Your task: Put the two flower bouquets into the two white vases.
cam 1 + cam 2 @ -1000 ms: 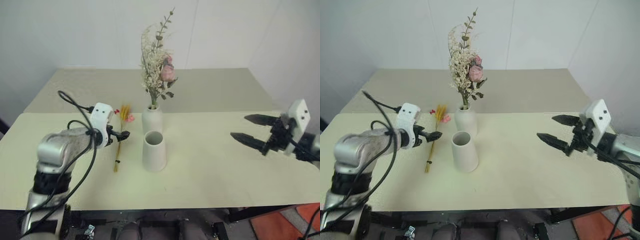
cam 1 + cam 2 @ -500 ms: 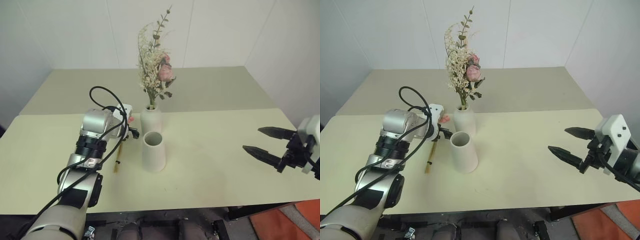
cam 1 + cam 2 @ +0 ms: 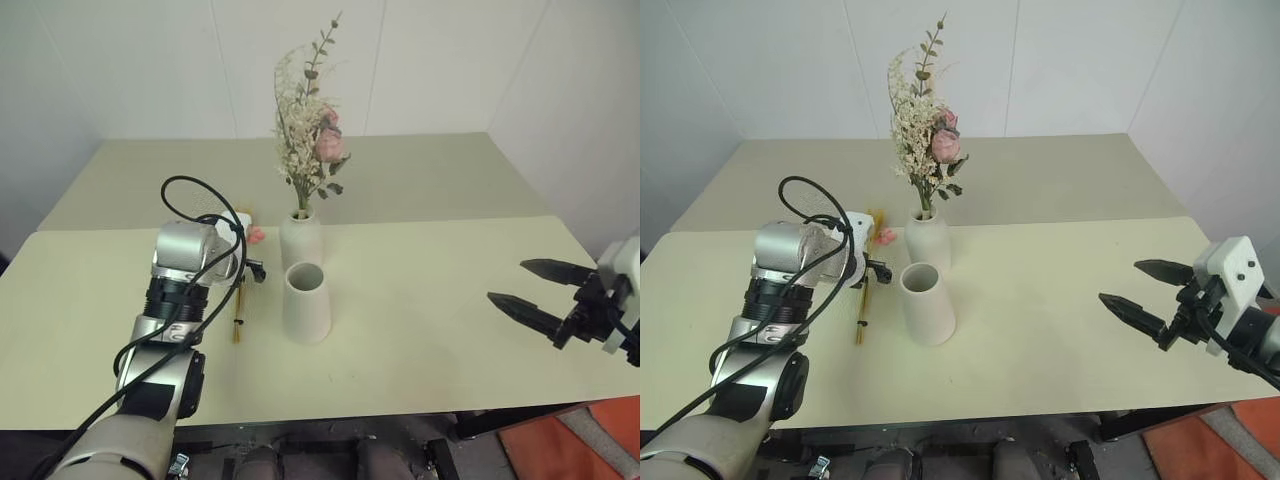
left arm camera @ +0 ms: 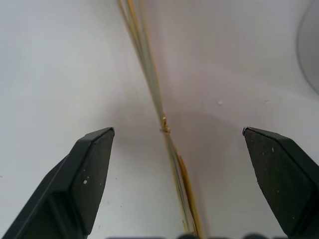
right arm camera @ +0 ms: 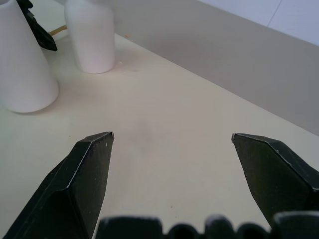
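The bushy bouquet (image 3: 313, 140) stands upright in the bottle-shaped white vase (image 3: 302, 238). In front of it the cone vase (image 3: 306, 303) stands with nothing in its mouth. The slim bouquet (image 3: 240, 300) lies flat on the table left of both vases, pink blooms at its far end. My left gripper (image 3: 254, 270) points down over its stalks (image 4: 149, 79), open, one finger on each side and not touching them. My right gripper (image 3: 1120, 282) hovers open and holding nothing above the table's right side, far from the vases.
The cream table (image 3: 420, 330) has open surface between the cone vase and my right gripper. A second table surface (image 3: 420, 175) extends behind the vases to the white wall. My left arm's black cable (image 3: 190, 190) loops above its wrist.
My left gripper has tilted downward and sunk a little over the slim bouquet's stalks. My right gripper has drawn back toward the table's right edge. The slim bouquet has shifted slightly; the bushy bouquet and vases have not moved.
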You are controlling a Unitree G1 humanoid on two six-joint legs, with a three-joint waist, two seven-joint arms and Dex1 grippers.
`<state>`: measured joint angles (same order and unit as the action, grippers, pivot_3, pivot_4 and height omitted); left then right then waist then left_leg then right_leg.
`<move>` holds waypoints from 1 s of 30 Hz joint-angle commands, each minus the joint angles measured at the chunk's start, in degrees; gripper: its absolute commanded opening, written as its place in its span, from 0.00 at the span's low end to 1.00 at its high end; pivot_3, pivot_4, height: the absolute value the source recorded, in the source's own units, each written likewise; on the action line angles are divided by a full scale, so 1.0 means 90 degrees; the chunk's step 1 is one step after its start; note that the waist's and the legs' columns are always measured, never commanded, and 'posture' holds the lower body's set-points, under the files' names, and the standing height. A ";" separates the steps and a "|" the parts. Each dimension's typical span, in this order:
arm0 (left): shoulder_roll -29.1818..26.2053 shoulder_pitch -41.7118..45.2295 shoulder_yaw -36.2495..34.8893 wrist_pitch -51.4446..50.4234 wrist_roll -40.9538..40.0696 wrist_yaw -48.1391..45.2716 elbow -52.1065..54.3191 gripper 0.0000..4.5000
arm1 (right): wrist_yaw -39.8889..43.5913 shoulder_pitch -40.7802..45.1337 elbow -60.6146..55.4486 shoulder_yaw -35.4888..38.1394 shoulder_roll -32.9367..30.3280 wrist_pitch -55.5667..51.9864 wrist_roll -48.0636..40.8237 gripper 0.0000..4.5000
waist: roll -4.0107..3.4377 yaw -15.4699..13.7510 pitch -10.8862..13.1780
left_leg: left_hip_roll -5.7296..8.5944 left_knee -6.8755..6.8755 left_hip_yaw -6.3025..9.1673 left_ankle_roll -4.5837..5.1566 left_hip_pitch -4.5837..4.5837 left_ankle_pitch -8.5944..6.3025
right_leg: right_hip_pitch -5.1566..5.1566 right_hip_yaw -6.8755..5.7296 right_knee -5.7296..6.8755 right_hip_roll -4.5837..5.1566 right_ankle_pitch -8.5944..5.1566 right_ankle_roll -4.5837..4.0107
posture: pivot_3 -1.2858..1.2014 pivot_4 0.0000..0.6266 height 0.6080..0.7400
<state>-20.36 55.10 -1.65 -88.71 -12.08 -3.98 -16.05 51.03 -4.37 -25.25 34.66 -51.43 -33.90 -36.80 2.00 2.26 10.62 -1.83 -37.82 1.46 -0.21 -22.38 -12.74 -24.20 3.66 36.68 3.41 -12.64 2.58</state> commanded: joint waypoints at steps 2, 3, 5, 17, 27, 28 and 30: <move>0.0154 0.0090 -0.0141 0.0229 0.0100 -0.0052 -0.0305 0.79 | 0.0222 0.0050 -0.0061 0.0237 -0.0026 0.0155 -0.0248 1.00 | 0.0000 -0.0008 0.0000 | 0.0001 0.0000 0.0000 0.0000 0.0003 0.0000 | 0.0005 0.0001 -0.0002 0.0001 0.0000 0.0001 | 0.52 0.24 1.00; 0.0169 0.0110 -0.0136 0.0228 0.0099 -0.0081 -0.0351 0.73 | 0.0329 0.0023 -0.0061 0.0305 -0.0026 0.0191 -0.0310 1.00 | 0.0000 -0.0009 0.0000 | 0.0001 0.0000 -0.0001 0.0000 0.0003 0.0000 | 0.0006 0.0001 -0.0001 0.0001 0.0001 0.0002 | 0.52 0.24 1.00; 0.0183 0.0089 -0.0055 0.0309 0.0154 -0.0091 -0.0456 0.56 | 0.0665 -0.0080 -0.0093 0.0470 0.0004 0.0394 -0.0393 1.00 | 0.0000 -0.0012 0.0000 | 0.0002 0.0000 0.0000 -0.0001 0.0006 0.0000 | 0.0007 0.0002 0.0000 0.0001 0.0002 0.0004 | 0.52 0.24 1.00; 0.0345 0.0135 -0.0729 0.0784 0.0361 0.0246 -0.0588 0.00 | 0.1460 -0.0655 -0.0205 0.0989 0.0006 0.0847 -0.0631 1.00 | 0.0001 0.0045 -0.0001 | 0.0015 0.0000 0.0002 -0.0004 0.0035 0.0002 | 0.0020 0.0027 0.0006 -0.0005 0.0017 0.0025 | 0.52 0.24 1.00; 0.0171 -0.1587 -0.3041 0.3796 -0.2270 -0.2603 0.2405 0.00 | 0.1679 -0.0772 -0.0052 0.0997 0.0034 0.1338 -0.0484 1.00 | 0.0001 0.0018 -0.0001 | 0.0007 0.0005 -0.0001 -0.0057 -0.0003 0.0011 | -0.0006 0.0034 -0.0024 -0.0007 0.0020 0.0022 | 0.52 0.24 1.00; 0.0108 -0.1583 -0.3489 0.3580 -0.2816 -0.2855 0.2282 0.00 | 0.1726 -0.0789 -0.0041 0.0972 0.0036 0.1375 -0.0490 1.00 | 0.0001 0.0007 -0.0001 | 0.0007 0.0005 -0.0002 -0.0058 -0.0006 0.0011 | -0.0005 0.0033 -0.0031 -0.0006 0.0021 0.0022 | 0.52 0.24 1.00; -0.0101 -0.1694 -0.3801 0.3643 -0.3547 -0.3698 0.2039 0.00 | 0.1812 -0.0822 -0.0032 0.0928 0.0031 0.1419 -0.0524 1.00 | 0.0001 -0.0002 -0.0001 | 0.0009 0.0003 -0.0003 -0.0058 -0.0007 0.0011 | 0.0006 0.0032 -0.0054 -0.0004 0.0027 0.0028 | 0.52 0.24 1.00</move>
<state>-20.33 39.96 -33.38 -57.56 -38.13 -31.39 1.83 66.50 -11.82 -25.21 41.87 -51.15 -22.68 -41.22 2.00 2.23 10.61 -1.73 -37.81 1.43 -0.73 -22.45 -12.64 -24.10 3.95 36.13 3.38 -12.38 2.87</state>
